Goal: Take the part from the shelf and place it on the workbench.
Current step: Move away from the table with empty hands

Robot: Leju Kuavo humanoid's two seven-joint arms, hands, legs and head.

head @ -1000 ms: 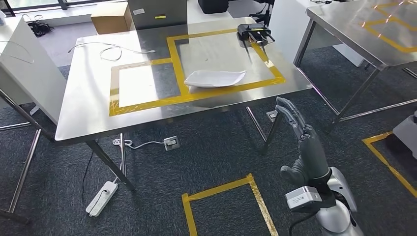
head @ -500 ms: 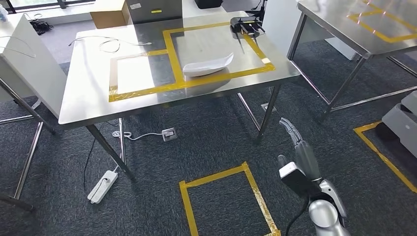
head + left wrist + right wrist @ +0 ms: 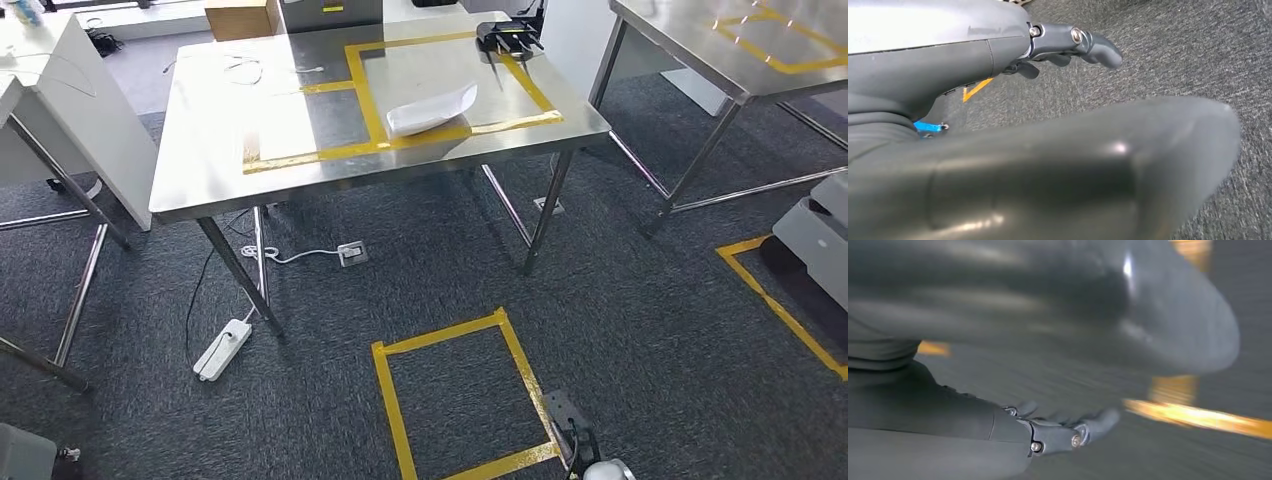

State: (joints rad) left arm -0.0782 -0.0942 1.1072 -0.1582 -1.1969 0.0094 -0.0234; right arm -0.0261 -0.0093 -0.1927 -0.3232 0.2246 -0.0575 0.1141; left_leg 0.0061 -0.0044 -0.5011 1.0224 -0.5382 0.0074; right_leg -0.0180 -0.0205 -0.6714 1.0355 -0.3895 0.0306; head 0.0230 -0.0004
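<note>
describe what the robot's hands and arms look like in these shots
The left hand has a smooth grey cover, a thick rounded grey thumb and darker fingers joined by small silver screws. The right hand is built the same, though motion-blurred. In the head view, a rounded silver arm segment carries a black cable.

Workbench [image 3: 300, 180]: part [image 3: 432, 106] on its right half, device [image 3: 508, 36] behind (far corner); power strip [image 3: 222, 349] underneath.

The silver surface [image 3: 200, 170] bears yellow tape rectangles [image 3: 372, 95]; a white part [image 3: 432, 107] lies there. The carpet [image 3: 650, 330] is dark grey speckle with a yellow tape square [image 3: 463, 400].
</note>
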